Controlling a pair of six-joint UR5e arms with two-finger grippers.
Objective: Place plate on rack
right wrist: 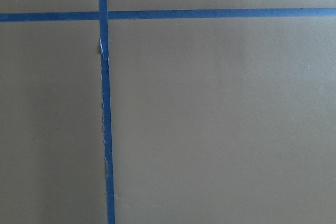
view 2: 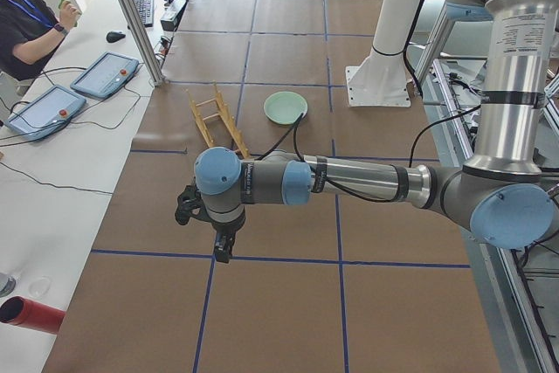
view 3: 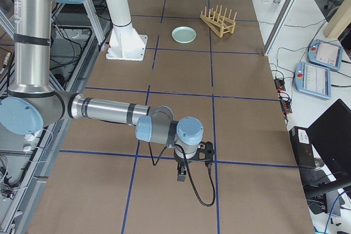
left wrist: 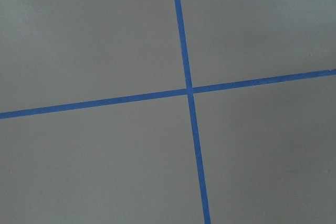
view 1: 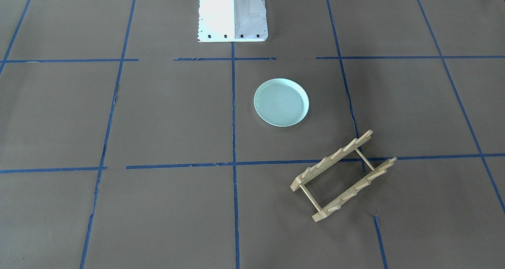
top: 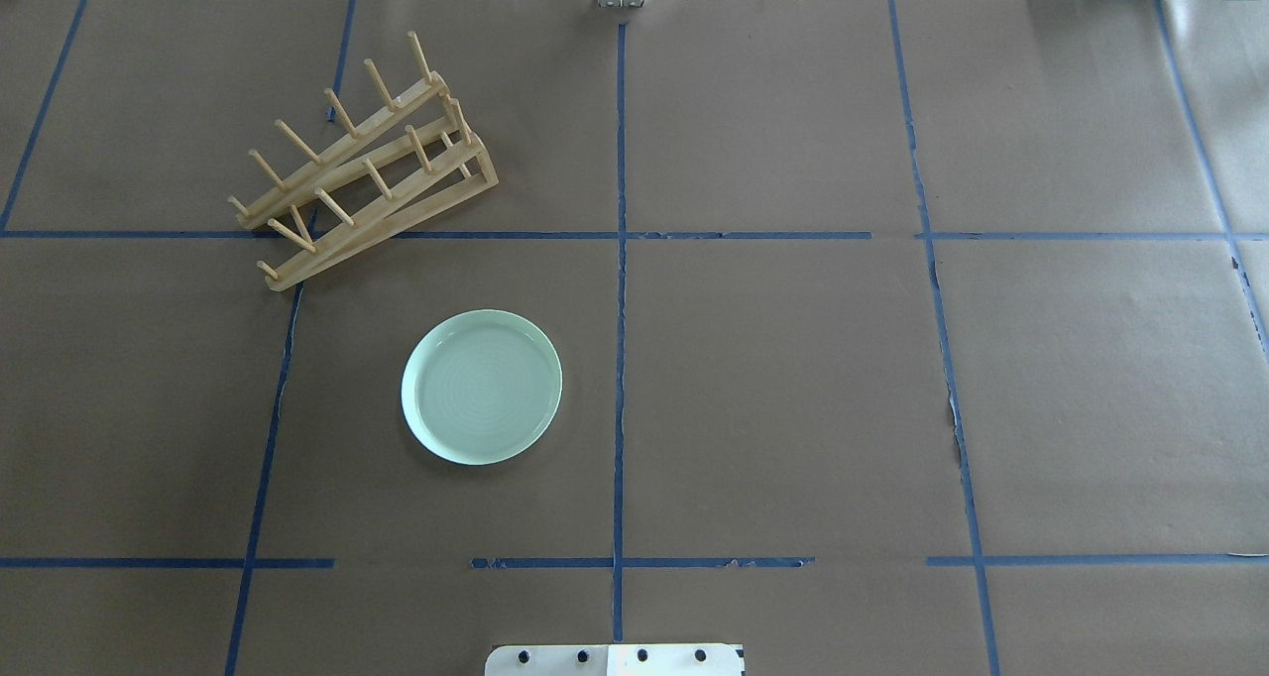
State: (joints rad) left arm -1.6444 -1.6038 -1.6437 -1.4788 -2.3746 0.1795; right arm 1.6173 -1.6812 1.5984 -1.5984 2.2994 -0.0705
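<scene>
The left gripper (view 2: pixel 224 251) hangs over the table, far from everything. I cannot tell if its jaws are spread or pressed together. The rack (top: pixel 436 190) stands on the left side. The plate (top: pixel 482 386) lies flat at the rack's 5 o'clock, not touching it. It looks hard, slippery and easy to break, so pinch its raised rim. The right gripper (view 3: pixel 181 175) is far off, and I cannot tell about its jaws either.

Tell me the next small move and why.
Probably swing the left gripper over the plate: it lies flat on the robot's left half, apart from the rack, and that arm hovers far off at the table's end.
</scene>
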